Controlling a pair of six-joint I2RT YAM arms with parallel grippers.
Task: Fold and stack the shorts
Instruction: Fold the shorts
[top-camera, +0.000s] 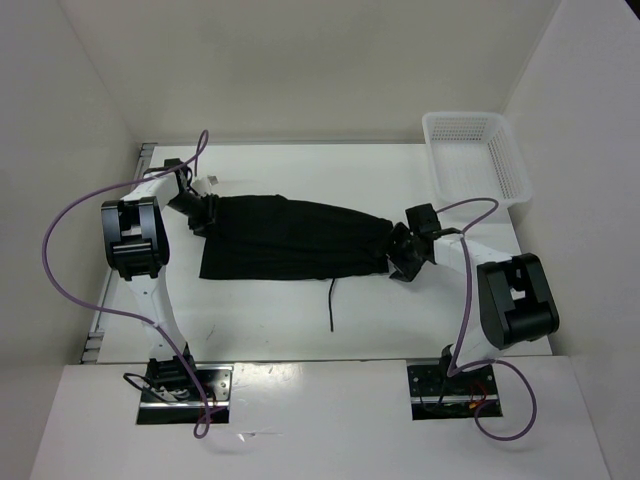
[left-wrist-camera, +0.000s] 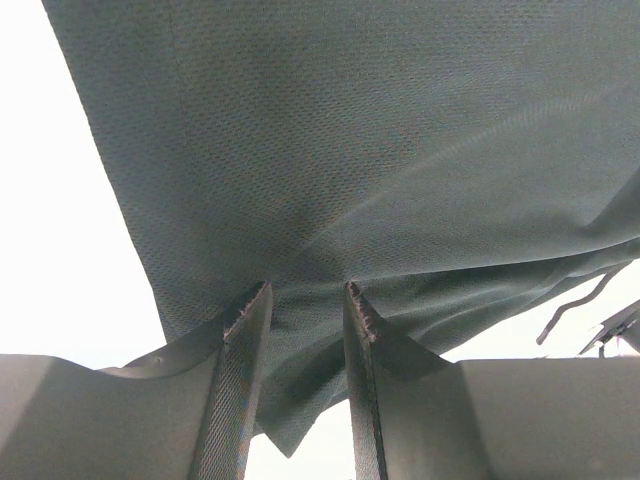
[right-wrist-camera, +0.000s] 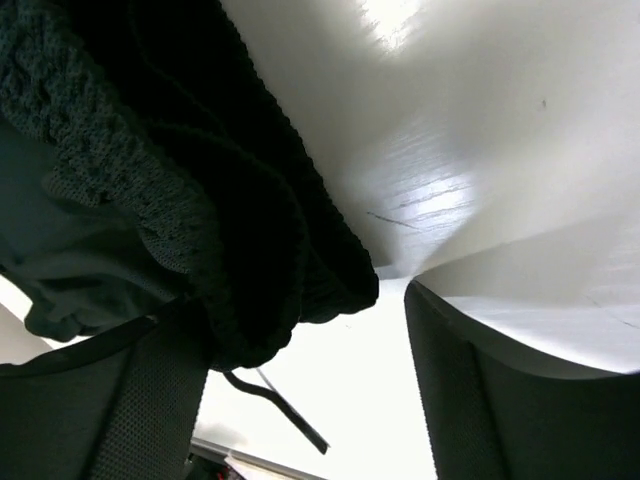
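The black shorts (top-camera: 290, 240) lie stretched left to right across the white table (top-camera: 260, 320). Their thin drawstring (top-camera: 332, 305) trails toward the near edge. My left gripper (top-camera: 205, 215) is at the shorts' far left corner. In the left wrist view the gripper (left-wrist-camera: 305, 290) has its fingers parted over the fabric (left-wrist-camera: 350, 150), with wrinkles running out from the tips. My right gripper (top-camera: 400, 255) is at the bunched right end. In the right wrist view it (right-wrist-camera: 300, 300) is wide open. The waistband (right-wrist-camera: 150, 150) rests against one finger and the cord (right-wrist-camera: 285, 415) hangs below.
A white mesh basket (top-camera: 475, 150) stands at the far right corner of the table. White walls enclose the table at the back and sides. Purple cables loop from both arms.
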